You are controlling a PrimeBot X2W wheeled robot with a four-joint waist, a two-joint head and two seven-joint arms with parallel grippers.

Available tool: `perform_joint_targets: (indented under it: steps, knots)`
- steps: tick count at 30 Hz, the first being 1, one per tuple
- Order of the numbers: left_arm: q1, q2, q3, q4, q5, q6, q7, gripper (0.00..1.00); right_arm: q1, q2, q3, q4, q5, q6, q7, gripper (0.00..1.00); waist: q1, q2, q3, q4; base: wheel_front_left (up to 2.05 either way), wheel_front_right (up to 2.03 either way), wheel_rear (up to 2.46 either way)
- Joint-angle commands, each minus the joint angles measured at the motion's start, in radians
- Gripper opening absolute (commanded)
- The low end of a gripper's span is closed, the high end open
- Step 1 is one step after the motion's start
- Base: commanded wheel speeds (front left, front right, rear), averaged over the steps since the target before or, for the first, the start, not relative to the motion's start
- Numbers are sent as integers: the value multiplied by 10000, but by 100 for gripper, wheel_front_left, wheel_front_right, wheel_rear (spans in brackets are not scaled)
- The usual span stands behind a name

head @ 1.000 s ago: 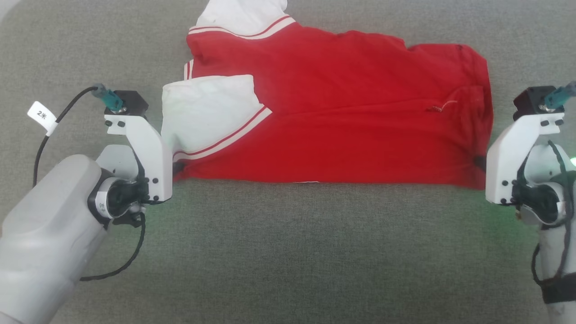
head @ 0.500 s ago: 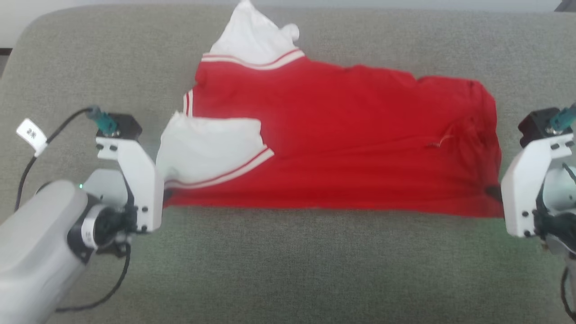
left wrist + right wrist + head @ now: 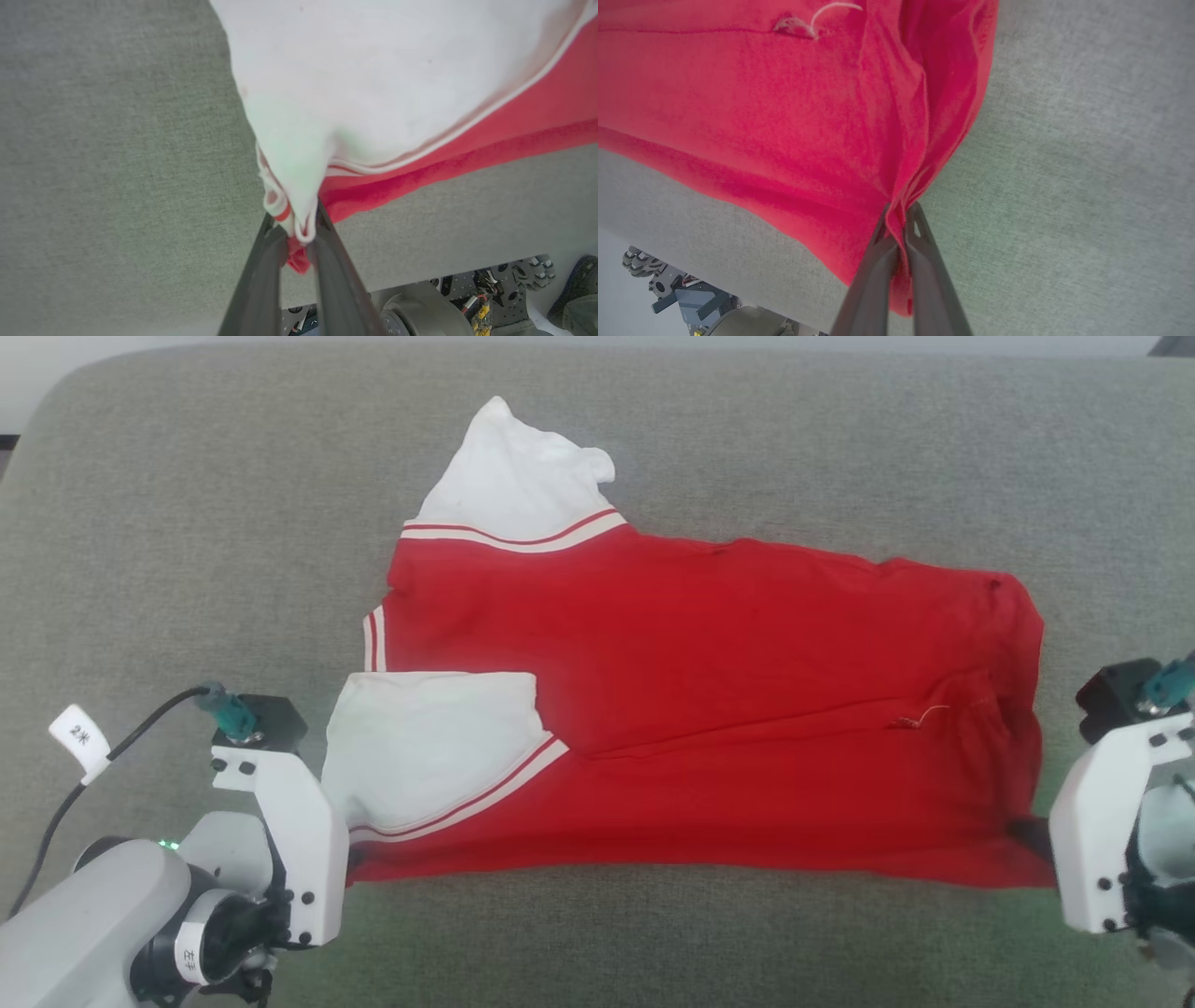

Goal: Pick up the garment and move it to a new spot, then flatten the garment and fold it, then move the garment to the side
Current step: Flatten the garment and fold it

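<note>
Now the left gripper (image 3: 299, 231) pinches one near corner of the garment (image 3: 709, 709) and the right gripper (image 3: 900, 219) pinches the other, likely to pull it tight and flat on the grey cushion (image 3: 187, 523).

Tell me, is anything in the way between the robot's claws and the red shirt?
No, nothing visible is. The left gripper pinches the shirt at its near left corner, and the right gripper pinches it at its near right corner, with the cloth directly between the fingers.
</note>
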Motion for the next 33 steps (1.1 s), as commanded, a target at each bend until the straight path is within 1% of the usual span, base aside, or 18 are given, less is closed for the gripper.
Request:
perform_joint_targets:
  steps: [1, 3, 4, 5, 6, 7, 8, 11, 14, 18, 21, 24, 26, 28, 33]
  knots:
    - [136, -33, 34, 125, -106, -7, -105, 0, 104, 95, 18, 86, -98, -14, -120, 0, 0, 0, 25, -39, 0, 0, 0]
    - [218, -164, -5, 400, -144, -58, -191, 0, 116, 230, 119, 277, -123, -14, -377, 0, 0, 0, 29, -91, 0, 0, 0]
    - [204, -225, -23, 559, -141, -101, -238, 23, 89, 234, 187, 412, -221, -14, -542, 0, 0, 0, 24, -119, 0, 0, 0]
    - [181, -290, -30, 718, -129, -137, -275, 43, 16, 299, 223, 550, -256, -14, -750, 22, 0, 0, 8, -150, 0, 0, 0]
    - [167, -360, -43, 881, -143, -199, -314, 56, -54, 361, 247, 794, -233, -14, -942, 47, 0, 0, -11, -179, 0, 0, 0]
    - [143, -433, -64, 1031, -168, -270, -341, 84, -102, 367, 340, 986, -255, -13, -1106, 82, 0, 0, -41, -205, 0, 0, 0]
    - [108, -479, -75, 1165, -152, -347, -361, 100, -143, 407, 370, 1190, -257, -13, -1274, 100, 0, 0, -77, -232, 0, 0, 0]
    - [8, -549, -7, 1388, -268, -520, -356, 100, -217, 490, 478, 1743, -165, -16, -1702, 100, 0, 0, -174, -310, 0, 0, 0]
    - [-164, -389, 213, 1319, -329, -582, -339, 100, -290, 543, 489, 2027, -100, -16, -2126, 100, 0, 0, -269, -400, 0, 0, 0]
    - [-422, 88, 446, 899, -326, -434, -126, 100, -430, 547, 373, 1996, -46, -14, -2702, 100, 0, 0, -347, -591, 0, 0, 0]
    - [-764, 514, 670, 484, -169, -304, 39, 100, -590, 531, 241, 1755, -182, -10, -3224, 100, 0, 0, -358, -800, 0, 0, 0]
    - [-1258, 830, 865, 218, 29, -314, 87, 100, -758, 622, 120, 1468, -216, -10, -3882, 100, 0, 0, -290, -1069, 0, 0, 0]
    - [-1662, 923, 992, 232, 237, -428, -1, 100, -961, 770, 34, 1175, -304, -10, -4474, 100, 0, 0, -203, -1300, 0, 0, 0]
    - [-2098, 854, 1091, 414, 419, -610, -112, 100, -1163, 811, 52, 916, -450, -10, -5155, 100, 0, 0, -98, -1550, 0, 0, 0]
    - [-3281, 603, 1209, 1402, 950, -1440, -605, 100, -1694, 1368, -24, 519, -1041, -8, -7242, 100, 0, 0, 287, -2303, 0, 0, 0]
